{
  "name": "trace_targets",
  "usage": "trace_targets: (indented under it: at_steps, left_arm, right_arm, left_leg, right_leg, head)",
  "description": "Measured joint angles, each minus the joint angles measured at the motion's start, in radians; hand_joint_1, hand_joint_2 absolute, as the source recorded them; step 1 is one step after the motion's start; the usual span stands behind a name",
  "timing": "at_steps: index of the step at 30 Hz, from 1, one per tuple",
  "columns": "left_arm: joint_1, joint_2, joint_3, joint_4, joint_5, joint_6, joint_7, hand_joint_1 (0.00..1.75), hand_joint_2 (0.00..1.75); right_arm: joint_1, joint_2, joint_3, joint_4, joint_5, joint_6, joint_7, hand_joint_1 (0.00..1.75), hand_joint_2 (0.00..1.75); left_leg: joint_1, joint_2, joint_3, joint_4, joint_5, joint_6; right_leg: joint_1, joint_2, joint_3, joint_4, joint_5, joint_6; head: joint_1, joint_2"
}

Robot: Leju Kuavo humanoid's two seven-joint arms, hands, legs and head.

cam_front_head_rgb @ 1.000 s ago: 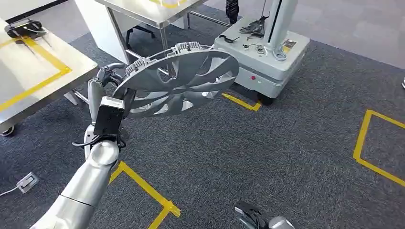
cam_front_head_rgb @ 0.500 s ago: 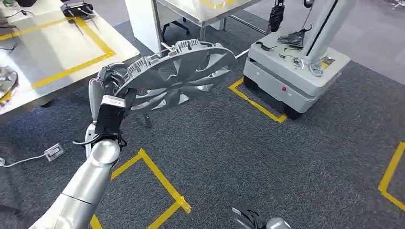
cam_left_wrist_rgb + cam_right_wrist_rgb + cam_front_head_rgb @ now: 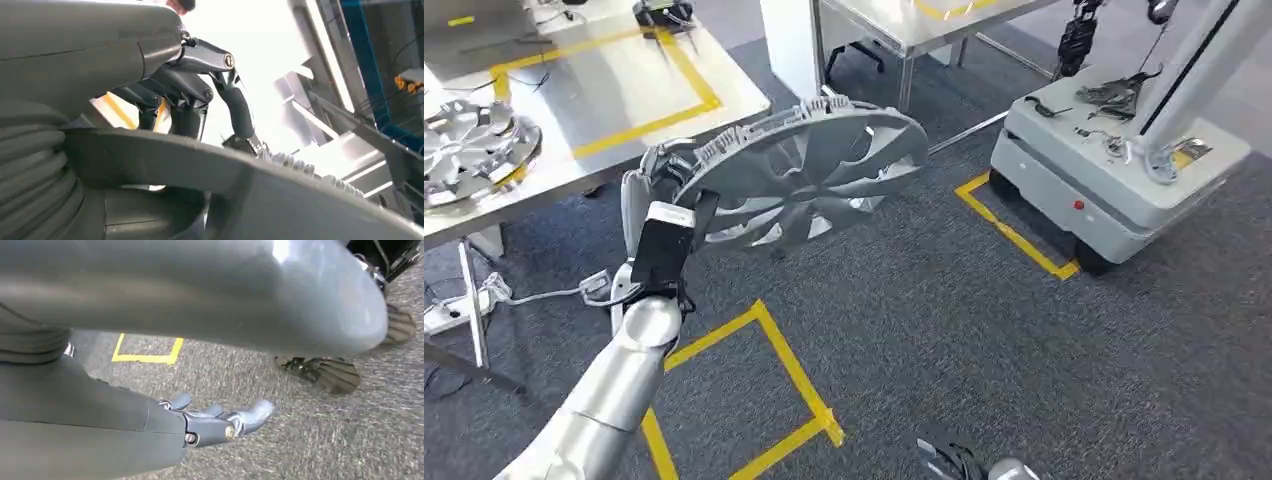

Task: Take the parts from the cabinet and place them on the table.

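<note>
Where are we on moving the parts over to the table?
Done, it seems: one silver wheel cover already lies on the table at its left edge. In hand: the left robot hand grips the rim of a grey wheel cover, carried above the carpet near the table's corner. The right robot hand hangs open over the floor. Left: set this cover down on the table; the cabinet is out of view, so remaining parts are unknown.

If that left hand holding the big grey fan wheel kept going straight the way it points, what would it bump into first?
Probably the steel table edge, just beyond the left hand and its fan wheel; depth is hard to judge.
</note>
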Motion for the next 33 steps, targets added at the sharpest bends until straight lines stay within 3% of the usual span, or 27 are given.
trace_targets:
  at_steps: [1,2,3,4,5,6,7,8,12,13,14,15,17,18,19,21,22,23,25,26,27,28,29,30,32,33]
  left_arm:
    - [0.001,0.0,0.0,0.004,0.0,0.0,0.0,1.75,1.75]
    - [0.001,0.0,0.0,0.01,0.0,0.0,0.0,1.75,1.75]
    - [0.003,0.001,0.0,0.015,0.0,0.0,0.0,1.75,1.75]
    - [0.003,0.001,0.0,0.02,0.0,-0.001,0.0,1.75,1.75]
    - [0.003,0.001,0.0,0.022,0.0,-0.001,0.0,1.75,1.75]
    - [0.001,0.0,0.0,0.022,0.0,-0.001,0.0,1.75,1.75]
    - [-0.001,-0.001,0.0,0.022,0.0,-0.001,0.0,1.75,1.75]
    - [-0.002,-0.006,-0.001,0.023,0.0,-0.002,0.0,1.75,1.75]
    - [-0.002,-0.003,-0.001,0.029,0.01,0.001,0.002,1.75,1.75]
    - [-0.004,-0.002,-0.001,0.029,0.015,0.004,0.001,1.75,1.75]
    - [-0.006,-0.002,-0.001,0.029,0.022,0.008,0.001,1.75,1.75]
    - [-0.008,-0.003,-0.001,0.027,0.029,0.013,0.0,1.75,1.75]
    - [-0.008,0.006,0.001,0.019,0.042,0.022,0.005,1.75,1.75]
    - [-0.007,0.015,0.003,0.014,0.043,0.023,0.009,1.75,1.75]
    - [-0.007,0.024,0.005,0.008,0.04,0.023,0.013,1.75,1.75]
    - [-0.007,0.034,0.006,-0.002,0.035,0.023,0.02,1.75,1.75]
    - [-0.007,0.037,0.008,-0.009,0.03,0.023,0.019,1.75,1.75]
    - [-0.009,0.04,0.01,-0.011,0.029,0.024,0.018,1.75,1.75]
    - [-0.008,0.042,0.01,-0.014,0.028,0.026,0.018,1.75,1.75]
    - [-0.007,0.047,0.011,-0.014,0.026,0.026,0.018,1.75,1.75]
    - [-0.007,0.052,0.013,-0.014,0.023,0.026,0.018,1.75,1.75]
    - [-0.005,0.056,0.015,-0.014,0.023,0.026,0.018,1.75,1.75]
    - [-0.007,0.059,0.018,-0.014,0.021,0.025,0.017,1.75,1.75]
    - [-0.009,0.058,0.018,-0.013,0.018,0.024,0.017,1.75,1.75]
    - [-0.007,0.051,0.018,-0.005,0.011,0.016,0.016,1.75,1.75]
    - [-0.005,0.049,0.018,0.003,0.011,0.008,0.016,1.75,1.75]
  right_arm:
    - [0.002,0.0,0.0,0.0,0.001,0.0,0.0,0.0,0.0]
    - [0.004,0.0,0.0,0.0,0.001,0.0,0.0,0.0,0.0]
    - [0.004,0.0,0.0,0.0,0.001,0.0,0.0,0.0,0.0]
    - [0.003,0.0,0.0,0.0,0.001,0.0,0.0,0.0,0.0]
    - [0.002,0.0,0.0,0.0,0.001,0.0,0.0,0.0,0.0]
    - [0.002,0.0,0.0,0.0,0.001,0.0,0.0,0.0,0.0]
    - [0.002,0.0,0.0,0.0,0.001,0.0,0.0,0.0,0.0]
    - [0.002,0.0,0.0,0.0,0.001,0.0,-0.001,0.0,0.0]
    - [-0.003,-0.001,0.0,0.0,0.002,0.0,-0.001,0.0,0.0]
    - [-0.004,0.0,0.0,0.0,0.002,0.0,-0.001,0.0,0.0]
    - [-0.004,0.0,0.0,0.0,0.002,0.0,-0.002,0.0,0.0]
    - [-0.003,0.0,0.0,0.0,0.002,0.0,-0.002,0.0,0.0]
    - [0.0,-0.001,0.0,0.0,0.004,0.0,0.0,0.0,0.0]
    - [0.0,0.0,0.0,0.0,0.004,0.0,0.0,0.0,0.0]
    - [-0.001,0.0,0.0,0.0,0.005,0.0,-0.001,0.0,0.0]
    - [-0.003,0.0,0.0,0.0,0.007,0.0,-0.001,0.0,0.0]
    - [-0.003,0.0,0.0,0.0,0.007,0.0,-0.001,0.0,0.0]
    - [-0.004,0.0,0.0,0.0,0.007,0.0,-0.001,0.0,0.0]
    - [-0.003,0.0,0.0,0.0,0.008,0.0,0.0,0.0,0.0]
    - [-0.003,0.0,0.0,0.0,0.009,0.0,0.0,0.0,0.0]
    - [-0.005,0.003,0.0,0.0,0.009,0.0,0.0,0.0,0.0]
    - [-0.009,0.007,0.0,0.0,0.009,0.0,0.0,0.0,0.0]
    - [-0.01,0.006,0.0,0.0,0.008,0.0,-0.001,0.0,0.0]
    - [-0.01,0.006,0.0,0.0,0.008,0.0,0.0,0.0,0.0]
    - [-0.008,0.006,0.0,0.0,0.009,0.0,0.0,0.0,0.0]
    - [-0.008,0.006,0.0,0.0,0.008,0.0,0.0,0.0,0.0]
  left_leg:
    - [0.001,0.006,-0.035,0.076,-0.029,-0.002]
    - [0.003,0.008,-0.058,0.127,-0.04,-0.004]
    - [0.003,0.01,-0.058,0.13,-0.029,-0.005]
    - [0.004,0.012,-0.034,0.086,0.001,-0.005]
    - [0.004,0.019,0.007,0.013,0.039,-0.003]
    - [0.003,0.043,0.062,-0.087,0.079,0.001]
    - [-0.005,0.091,0.088,-0.144,0.072,0.004]
    - [-0.011,0.087,0.099,-0.156,0.073,0.018]
    - [-0.007,0.042,0.096,-0.16,0.081,0.044]
    - [-0.001,0.03,0.097,-0.163,0.084,0.05]
    - [0.0,0.023,0.095,-0.163,0.085,0.055]
    - [0.0,0.01,0.093,-0.163,0.087,0.059]
    - [0.0,-0.016,0.09,-0.162,0.088,0.061]
    - [-0.001,-0.03,0.09,-0.162,0.089,0.06]
    - [0.0,-0.043,0.09,-0.162,0.09,0.058]
    - [0.0,-0.068,0.09,-0.159,0.093,0.054]
    - [0.001,-0.078,0.089,-0.159,0.094,0.052]
    - [-0.002,-0.088,0.08,-0.157,0.097,0.043]
    - [0.009,-0.111,0.071,-0.159,0.106,0.028]
    - [0.013,-0.121,0.07,-0.165,0.11,0.021]
    - [0.008,-0.13,0.068,-0.167,0.113,0.011]
    - [0.008,-0.087,0.061,-0.159,0.105,0.011]
    - [0.002,-0.034,0.048,-0.129,0.079,0.005]
    - [0.004,-0.008,0.018,-0.063,0.04,0.0]
    - [0.007,0.006,-0.051,0.088,-0.022,-0.008]
    - [0.009,0.009,-0.064,0.122,-0.025,-0.01]
  right_leg:
    - [0.001,-0.014,0.0,0.001,-0.001,-0.002]
    - [0.001,-0.026,0.0,0.001,-0.002,-0.002]
    - [0.001,-0.038,0.001,0.002,-0.003,-0.002]
    - [0.001,-0.049,0.001,0.004,-0.005,0.0]
    - [0.001,-0.059,0.001,0.007,-0.008,0.003]
    - [0.001,-0.072,0.003,0.012,-0.013,0.006]
    - [0.005,-0.08,0.003,0.015,-0.017,0.012]
    - [0.015,-0.088,0.001,0.023,-0.023,0.019]
    - [0.015,-0.128,0.014,0.014,-0.025,0.036]
    - [0.008,-0.075,0.006,0.035,-0.044,0.043]
    - [0.005,-0.041,-0.013,0.078,-0.072,0.045]
    - [0.004,-0.016,-0.052,0.161,-0.112,0.048]
    - [0.005,-0.004,-0.124,0.3,-0.159,0.052]
    - [0.005,-0.003,-0.139,0.32,-0.149,0.051]
    - [0.004,-0.002,-0.127,0.285,-0.117,0.049]
    - [0.002,0.011,-0.053,0.126,-0.026,0.04]
    - [0.001,0.047,-0.017,0.042,0.0,0.034]
    - [-0.002,0.087,-0.007,0.021,-0.016,0.029]
    - [0.006,0.069,-0.004,0.016,-0.014,0.031]
    - [0.009,0.059,-0.003,0.016,-0.014,0.028]
    - [0.0,0.046,0.001,0.005,-0.007,0.019]
    - [-0.003,0.033,0.006,-0.002,-0.001,0.013]
    - [-0.001,0.028,0.008,-0.005,0.0,0.01]
    - [0.0,0.015,0.008,-0.004,-0.001,0.004]
    - [0.0,-0.011,0.008,-0.003,-0.003,0.002]
    - [-0.001,-0.022,0.008,-0.003,-0.003,0.002]
  head:
    - [0.0,0.0]
    - [0.0,0.0]
    - [0.0,0.0]
    - [0.0,0.0]
    - [0.0,0.0]
    - [0.0,0.0]
    - [0.0,0.0]
    - [-0.001,0.0]
    - [0.006,0.0]
    - [0.006,0.0]
    - [0.006,0.0]
    - [0.009,0.0]
    - [0.009,0.0]
    - [0.01,0.0]
    - [0.012,0.0]
    - [0.012,0.0]
    - [0.012,0.0]
    - [0.01,0.0]
    - [0.013,0.0]
    - [0.013,0.0]
    - [0.013,0.0]
    - [0.013,0.0]
    - [0.006,0.0]
    - [0.006,0.0]
    - [0.005,0.0]
    - [0.006,0.0]
